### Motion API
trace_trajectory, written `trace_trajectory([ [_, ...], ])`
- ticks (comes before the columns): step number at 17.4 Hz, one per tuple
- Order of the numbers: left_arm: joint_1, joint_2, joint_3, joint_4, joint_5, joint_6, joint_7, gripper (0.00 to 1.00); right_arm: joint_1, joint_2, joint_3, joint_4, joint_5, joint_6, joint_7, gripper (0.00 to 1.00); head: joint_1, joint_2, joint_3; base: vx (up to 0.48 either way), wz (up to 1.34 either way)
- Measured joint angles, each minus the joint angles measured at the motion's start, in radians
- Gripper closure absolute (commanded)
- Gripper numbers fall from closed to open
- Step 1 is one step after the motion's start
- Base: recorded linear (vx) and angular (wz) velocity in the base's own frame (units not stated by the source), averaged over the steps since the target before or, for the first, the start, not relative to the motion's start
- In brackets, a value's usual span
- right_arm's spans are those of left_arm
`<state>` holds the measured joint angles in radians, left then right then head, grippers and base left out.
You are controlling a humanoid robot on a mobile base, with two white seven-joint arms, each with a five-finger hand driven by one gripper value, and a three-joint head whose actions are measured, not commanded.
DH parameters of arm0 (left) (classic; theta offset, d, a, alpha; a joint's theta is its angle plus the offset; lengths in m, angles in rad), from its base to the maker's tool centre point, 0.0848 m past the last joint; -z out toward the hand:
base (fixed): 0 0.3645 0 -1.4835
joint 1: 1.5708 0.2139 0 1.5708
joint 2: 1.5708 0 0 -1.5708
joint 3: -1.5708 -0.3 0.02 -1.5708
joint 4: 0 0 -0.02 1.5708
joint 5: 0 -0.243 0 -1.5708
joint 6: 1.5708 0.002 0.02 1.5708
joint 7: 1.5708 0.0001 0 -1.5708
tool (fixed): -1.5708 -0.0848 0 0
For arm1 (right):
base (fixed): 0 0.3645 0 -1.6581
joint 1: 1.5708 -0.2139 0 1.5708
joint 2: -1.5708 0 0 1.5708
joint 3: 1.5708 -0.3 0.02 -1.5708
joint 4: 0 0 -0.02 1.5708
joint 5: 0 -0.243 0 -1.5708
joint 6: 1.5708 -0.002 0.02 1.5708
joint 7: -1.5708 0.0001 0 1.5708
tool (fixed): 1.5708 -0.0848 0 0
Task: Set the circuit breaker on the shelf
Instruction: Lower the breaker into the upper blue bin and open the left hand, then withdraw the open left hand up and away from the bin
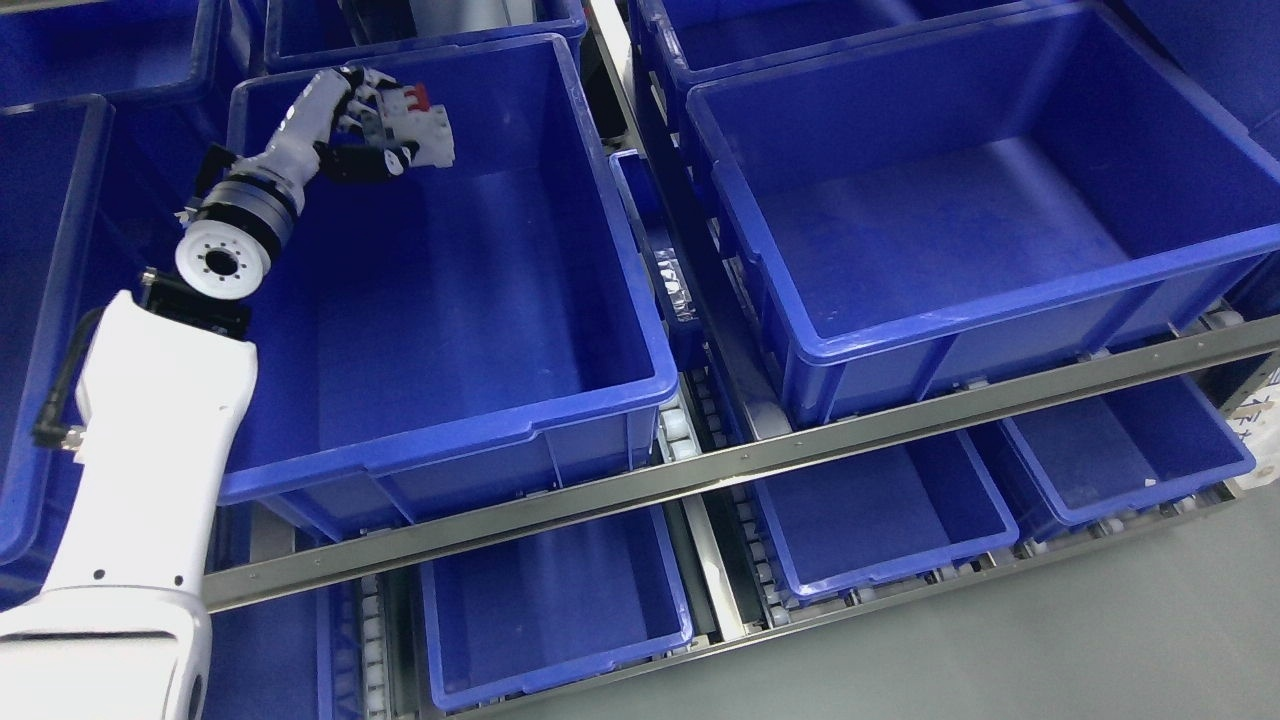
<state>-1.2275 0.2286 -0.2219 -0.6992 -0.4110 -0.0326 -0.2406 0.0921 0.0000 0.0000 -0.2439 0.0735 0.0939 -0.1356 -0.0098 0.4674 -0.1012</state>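
The circuit breaker (420, 128) was gripped by the left hand (375, 135) above the middle of the far side of a blue bin (600, 250) on the shelf (760, 455); it was judged rigid, light, best held by its flat sides

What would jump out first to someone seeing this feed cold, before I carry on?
The white left arm rising from the lower left, its left hand closed on a white circuit breaker with a red tab, held over the middle of the far side of the big blue bin at centre left. Next, the equally large blue bin to its right, holding nothing visible, and the metal shelf rail crossing below both.
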Motion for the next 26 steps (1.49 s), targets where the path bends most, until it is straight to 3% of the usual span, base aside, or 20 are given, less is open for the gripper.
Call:
trace_trajectory([
  [4,-0.028,-0.018,-0.049,0.146,-0.008,-0.003,-0.006,0.85,0.0,0.0,0.0,0.0,0.0,0.0,0.0,0.0,0.0,0.0,0.0,0.0,0.0],
  [14,-0.084,-0.061,-0.114,0.337,-0.013,-0.008,0.024,0.01,0.0,0.0,0.0,0.0,0.0,0.0,0.002,0.0,0.0,0.0,0.0,0.0,-0.01],
  [19,-0.128,-0.07,-0.098,0.364,-0.006,-0.006,0.104,0.0,0.0,0.0,0.0,0.0,0.0,0.0,0.004,0.0,0.0,0.0,0.0,0.0,0.0],
  [26,-0.144,-0.128,0.236,0.227,0.033,-0.019,0.164,0.0,0.0,0.0,0.0,0.0,0.0,0.0,0.001,0.0,0.0,0.0,0.0,0.004,0.0],
])
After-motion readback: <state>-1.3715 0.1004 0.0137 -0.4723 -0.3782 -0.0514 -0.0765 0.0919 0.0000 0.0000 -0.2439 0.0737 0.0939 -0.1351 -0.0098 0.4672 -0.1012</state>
